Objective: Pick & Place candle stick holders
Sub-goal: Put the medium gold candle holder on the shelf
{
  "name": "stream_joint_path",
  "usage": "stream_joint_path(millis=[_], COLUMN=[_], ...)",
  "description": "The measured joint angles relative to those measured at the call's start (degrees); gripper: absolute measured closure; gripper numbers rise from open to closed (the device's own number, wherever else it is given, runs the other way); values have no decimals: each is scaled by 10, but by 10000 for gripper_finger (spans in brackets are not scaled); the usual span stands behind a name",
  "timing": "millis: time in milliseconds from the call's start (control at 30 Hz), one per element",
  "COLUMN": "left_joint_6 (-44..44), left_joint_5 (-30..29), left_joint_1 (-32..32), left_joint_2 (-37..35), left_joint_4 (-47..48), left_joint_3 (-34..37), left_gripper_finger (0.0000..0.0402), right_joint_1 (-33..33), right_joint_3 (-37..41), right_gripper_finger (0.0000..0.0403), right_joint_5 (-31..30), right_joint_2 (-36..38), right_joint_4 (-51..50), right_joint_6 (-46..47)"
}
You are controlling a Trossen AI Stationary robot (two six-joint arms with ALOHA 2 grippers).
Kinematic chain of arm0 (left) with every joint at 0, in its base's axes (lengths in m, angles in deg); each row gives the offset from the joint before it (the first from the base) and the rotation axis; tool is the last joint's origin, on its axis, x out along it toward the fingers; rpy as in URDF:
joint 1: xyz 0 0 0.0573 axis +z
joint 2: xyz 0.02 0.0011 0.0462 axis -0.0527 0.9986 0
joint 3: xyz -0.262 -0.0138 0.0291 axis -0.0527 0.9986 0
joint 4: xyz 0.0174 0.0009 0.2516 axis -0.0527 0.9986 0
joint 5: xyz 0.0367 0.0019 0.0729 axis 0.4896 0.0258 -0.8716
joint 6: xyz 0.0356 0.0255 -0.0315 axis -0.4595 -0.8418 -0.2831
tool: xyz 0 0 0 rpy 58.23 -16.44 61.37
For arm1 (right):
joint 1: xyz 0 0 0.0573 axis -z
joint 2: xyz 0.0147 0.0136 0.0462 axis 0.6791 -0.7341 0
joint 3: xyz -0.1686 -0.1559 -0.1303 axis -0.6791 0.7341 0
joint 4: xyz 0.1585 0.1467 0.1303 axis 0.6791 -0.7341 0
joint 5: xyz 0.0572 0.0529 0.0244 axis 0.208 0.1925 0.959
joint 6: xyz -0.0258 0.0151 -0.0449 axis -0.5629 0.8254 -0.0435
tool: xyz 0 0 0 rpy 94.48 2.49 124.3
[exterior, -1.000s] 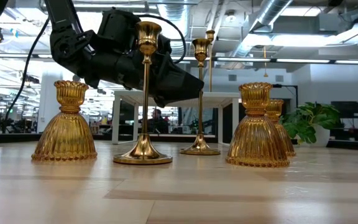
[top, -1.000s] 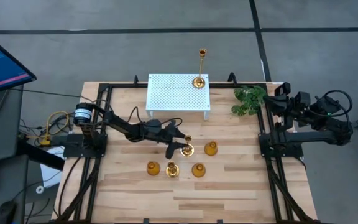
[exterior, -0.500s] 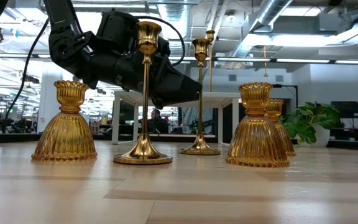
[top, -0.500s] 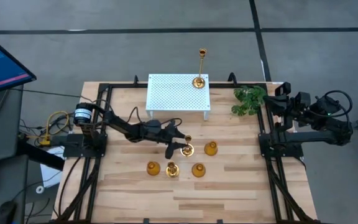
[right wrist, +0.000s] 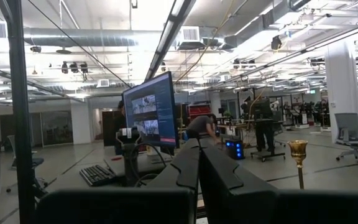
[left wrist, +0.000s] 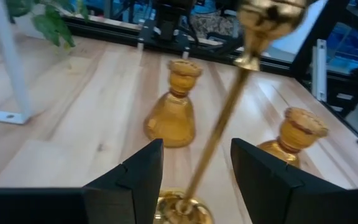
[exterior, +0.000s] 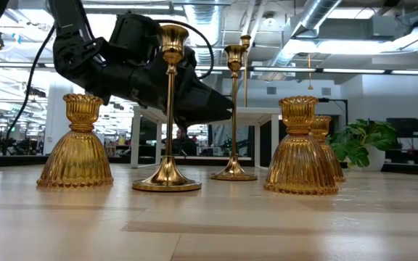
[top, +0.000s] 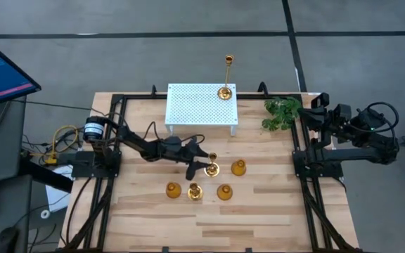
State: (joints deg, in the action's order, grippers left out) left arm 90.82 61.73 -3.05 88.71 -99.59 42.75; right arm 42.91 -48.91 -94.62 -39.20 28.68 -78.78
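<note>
My left gripper (top: 204, 166) is open low over the table, its fingers (left wrist: 131, 178) on either side of the stem (left wrist: 215, 153) of a slim gold candle stick (top: 211, 167) without touching it. That stick stands on its round base (left wrist: 180, 210). A second slim stick (top: 194, 190) and three bulbous amber holders (top: 173, 189) (top: 224, 191) (top: 238, 167) stand around it on the table. The tallest stick (top: 225, 90) stands on the white perforated stand (top: 201, 105). My right gripper (right wrist: 199, 163) is shut and empty, parked at the table's right edge (top: 327, 116).
A green plant (top: 281, 112) sits at the far right beside the stand. Black frame rails (top: 111, 176) run along both sides of the table. There is bare wood (top: 209, 225) near the front edge. People and desks show in the room beyond.
My left gripper has sunk a little lower beside the middle stick's stem. The holders have not moved.
</note>
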Motion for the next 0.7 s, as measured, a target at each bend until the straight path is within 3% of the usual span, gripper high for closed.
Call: stream_joint_path(millis=[700], left_joint_6=[5], left_joint_5=[7], left_joint_1=[-12], left_joint_2=[0], left_joint_4=[-8], left_joint_3=[0], left_gripper_finger=[213], right_joint_1=[0], right_joint_3=[0], right_gripper_finger=[403], right_joint_5=[-1], right_joint_2=[0], right_joint_4=[13], right_joint_6=[2])
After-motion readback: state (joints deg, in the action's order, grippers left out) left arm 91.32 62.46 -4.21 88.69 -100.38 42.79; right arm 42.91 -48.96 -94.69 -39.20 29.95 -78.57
